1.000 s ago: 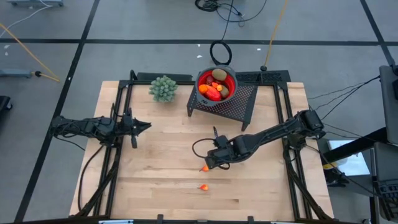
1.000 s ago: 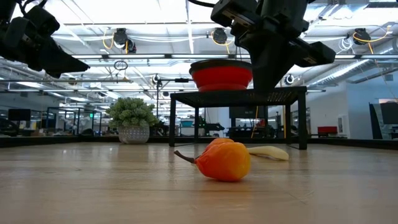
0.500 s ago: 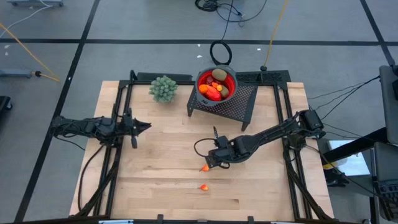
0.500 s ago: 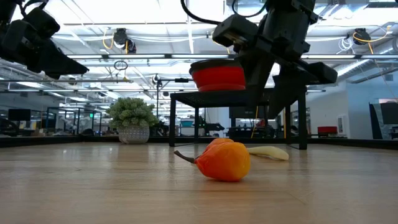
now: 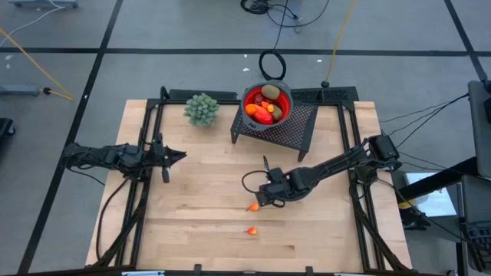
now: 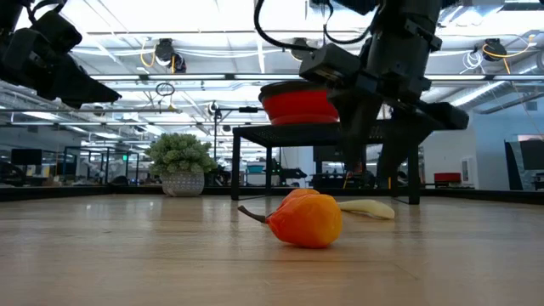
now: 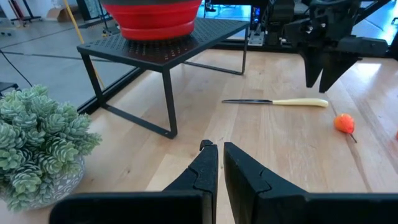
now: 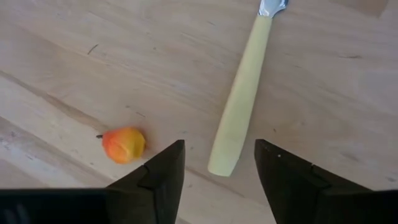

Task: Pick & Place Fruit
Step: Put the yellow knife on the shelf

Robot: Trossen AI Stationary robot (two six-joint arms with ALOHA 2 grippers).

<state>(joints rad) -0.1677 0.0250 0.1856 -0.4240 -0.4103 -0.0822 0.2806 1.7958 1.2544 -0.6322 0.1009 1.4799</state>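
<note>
A small orange fruit bit (image 5: 253, 206) lies on the wooden table just by my right gripper (image 5: 259, 201), and shows beside one finger in the right wrist view (image 8: 124, 144). A second orange bit (image 5: 251, 230) lies nearer the front edge and fills the foreground of the low view (image 6: 306, 219). My right gripper (image 8: 219, 146) is open and empty, pointing down, low over the free end of the yellow knife handle (image 8: 239, 112). The other fruit lie in the red bowl (image 5: 267, 103). My left gripper (image 5: 180, 156) is shut and empty at the table's left.
The red bowl stands on a black mesh stand (image 5: 295, 126) at the back middle. A pale green potted plant (image 5: 202, 109) stands at the back left. The knife (image 7: 277, 102) lies between the stand and the orange bits. Black frame rails (image 5: 146, 130) run along the sides.
My right gripper has come down toward the table over the knife handle and the nearby orange bit, opening as it came. The fruit bits and the knife have not moved.
</note>
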